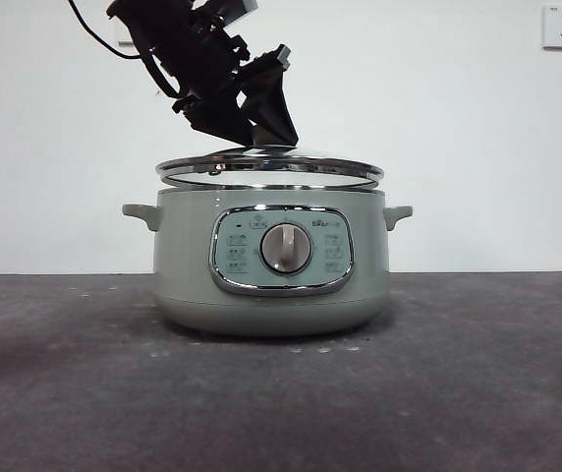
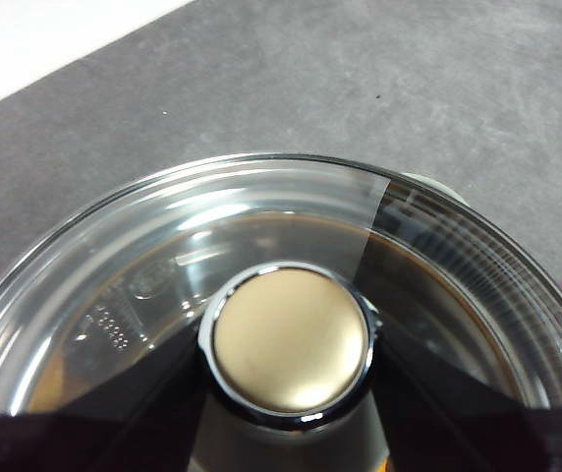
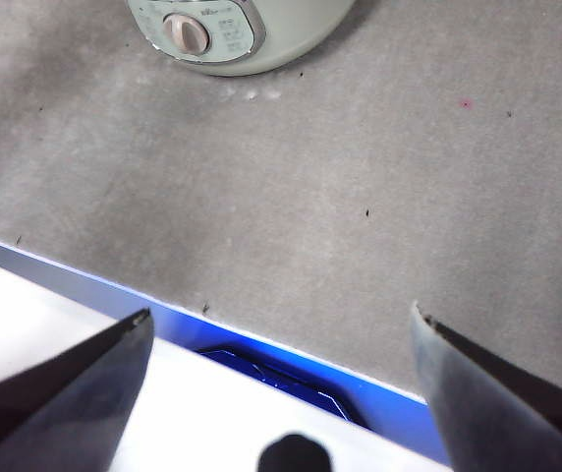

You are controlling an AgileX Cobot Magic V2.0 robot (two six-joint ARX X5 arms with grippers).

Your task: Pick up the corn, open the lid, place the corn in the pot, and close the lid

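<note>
Left gripper (image 2: 286, 413) clamped on lid (image 1: 267, 167) knob, lid level just above pot (image 1: 271, 265) rim (corn unseen); right gripper (image 3: 281, 393) open, well apart.

The lid (image 2: 163, 246) is clear, glossy glass with a shiny chrome rim; its knob (image 2: 293, 339) has a smooth satin top ringed in polished chrome. The pot (image 1: 271, 295) has a smooth, softly glossy sage-green shell, with a chrome-framed panel (image 1: 281, 251) and a brushed silver dial (image 1: 287, 248). The table (image 1: 458, 393) is covered in a dark grey, matt, slightly rough, speckled surface. The left gripper (image 2: 291, 393) and right gripper (image 3: 281, 393) have matt black jaws.
</note>
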